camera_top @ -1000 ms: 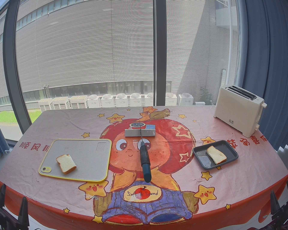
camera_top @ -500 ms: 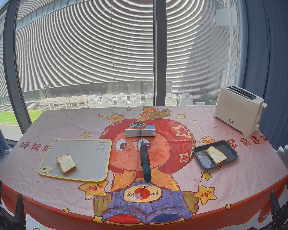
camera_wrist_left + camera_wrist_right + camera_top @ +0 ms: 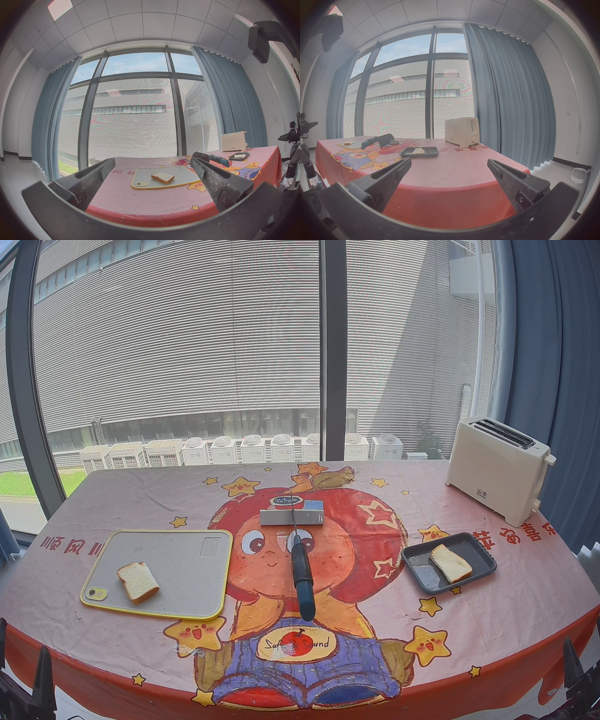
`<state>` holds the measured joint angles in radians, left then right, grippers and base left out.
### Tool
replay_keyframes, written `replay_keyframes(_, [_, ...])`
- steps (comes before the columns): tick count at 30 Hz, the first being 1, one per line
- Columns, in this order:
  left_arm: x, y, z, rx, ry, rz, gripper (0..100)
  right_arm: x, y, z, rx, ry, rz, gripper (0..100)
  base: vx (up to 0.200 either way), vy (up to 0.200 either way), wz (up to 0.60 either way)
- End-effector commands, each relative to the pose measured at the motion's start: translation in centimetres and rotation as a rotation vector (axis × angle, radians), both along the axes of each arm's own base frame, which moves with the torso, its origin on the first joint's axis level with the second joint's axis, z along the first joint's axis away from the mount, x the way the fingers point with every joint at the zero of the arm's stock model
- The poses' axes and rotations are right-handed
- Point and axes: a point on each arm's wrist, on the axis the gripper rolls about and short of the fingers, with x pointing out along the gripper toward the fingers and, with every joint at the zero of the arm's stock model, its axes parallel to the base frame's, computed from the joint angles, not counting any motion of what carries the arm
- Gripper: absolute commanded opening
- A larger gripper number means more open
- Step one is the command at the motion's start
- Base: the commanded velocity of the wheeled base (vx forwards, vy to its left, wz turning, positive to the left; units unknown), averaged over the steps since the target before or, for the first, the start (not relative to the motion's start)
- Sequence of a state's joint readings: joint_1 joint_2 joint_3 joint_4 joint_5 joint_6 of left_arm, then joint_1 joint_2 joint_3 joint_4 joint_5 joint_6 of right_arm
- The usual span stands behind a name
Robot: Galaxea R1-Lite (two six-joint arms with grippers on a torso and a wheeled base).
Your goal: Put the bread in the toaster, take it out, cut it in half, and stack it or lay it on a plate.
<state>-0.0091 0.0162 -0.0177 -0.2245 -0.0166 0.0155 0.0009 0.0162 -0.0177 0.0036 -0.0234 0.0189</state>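
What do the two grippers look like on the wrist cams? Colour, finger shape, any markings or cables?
Both match. The left gripper and right gripper each have two dark grey, matte, wedge-shaped fingers tapering to blunt tips. The surface is speckled and scuffed, with a round screw near each base. The fingers sit on a dark curved bar. No markings or cables are visible on them.

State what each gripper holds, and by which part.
Nothing is held. The black left gripper and the black right gripper both hang open and empty.
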Motion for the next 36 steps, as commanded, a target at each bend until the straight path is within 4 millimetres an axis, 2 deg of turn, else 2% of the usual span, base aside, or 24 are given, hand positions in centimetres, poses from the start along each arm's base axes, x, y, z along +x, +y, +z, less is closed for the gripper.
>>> replay_keyframes(1, [0.0,0.0,-0.5,0.0,-0.003,0.0,100,0.0,0.0,-0.5,-0.001,-0.001,0.0,100,0.0,0.0,0.0])
replay_keyframes(24, [-0.3,0.0,0.5,0.014,-0.104,0.007,100,0.0,0.0,-0.5,-0.001,-0.005,-0.002,100,0.0,0.0,0.0])
replay_keyframes(36, [0.9,-0.1,1.7,0.045,-0.007,-0.029,100,0.0,0.0,-0.5,-0.001,-0.005,-0.002,100,0.0,0.0,0.0])
